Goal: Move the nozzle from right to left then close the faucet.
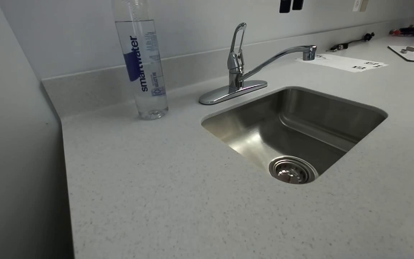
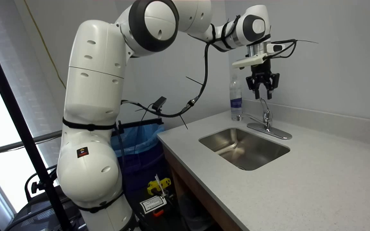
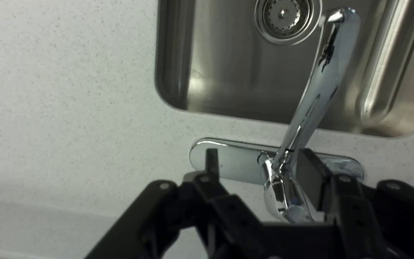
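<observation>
Speckled white bench has arched chrome nozzle over steel sink, black two-finger tool spread and empty above upright looped lever of chrome faucet; probably closing step, next: lower, push lever down.

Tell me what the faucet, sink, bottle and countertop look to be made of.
Faucet: probably chrome-plated metal, mirror-polished; it throws sharp reflections.
Sink: likely stainless steel, satin finish; its gray sheen is soft and blurred.
Bottle: probably plastic, clear and glossy; it is see-through, though glass isn't ruled out.
Countertop: pale, low-sheen, finely speckled; engineered stone or solid surface, I can't tell which.
</observation>
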Controlling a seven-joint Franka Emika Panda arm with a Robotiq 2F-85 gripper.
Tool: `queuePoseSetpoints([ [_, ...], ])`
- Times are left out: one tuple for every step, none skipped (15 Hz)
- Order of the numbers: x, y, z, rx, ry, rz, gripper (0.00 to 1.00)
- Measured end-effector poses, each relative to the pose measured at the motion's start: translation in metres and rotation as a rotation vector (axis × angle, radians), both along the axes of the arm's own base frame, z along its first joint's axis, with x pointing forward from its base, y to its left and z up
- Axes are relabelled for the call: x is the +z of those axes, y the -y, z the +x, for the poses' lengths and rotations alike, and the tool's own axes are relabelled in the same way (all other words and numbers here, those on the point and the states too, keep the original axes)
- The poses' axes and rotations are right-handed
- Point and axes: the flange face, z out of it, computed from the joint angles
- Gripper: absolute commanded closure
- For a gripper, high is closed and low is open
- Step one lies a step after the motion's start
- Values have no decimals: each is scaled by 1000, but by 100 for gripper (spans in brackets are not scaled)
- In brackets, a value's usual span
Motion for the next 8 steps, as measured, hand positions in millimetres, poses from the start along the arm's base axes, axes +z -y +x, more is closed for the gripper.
queuePoseSetpoints([
  [4,0,2,-1,21,3,80],
  [8,-1,5,-2,43,8,87],
  [10,-2,8,-3,68,13,95],
  [12,-3,11,-4,99,19,100],
  [15,-5,15,-5,139,25,100],
  [17,-7,19,-4,182,32,100],
  [19,-10,23,-2,224,40,100],
  [19,-14,27,2,263,47,100],
])
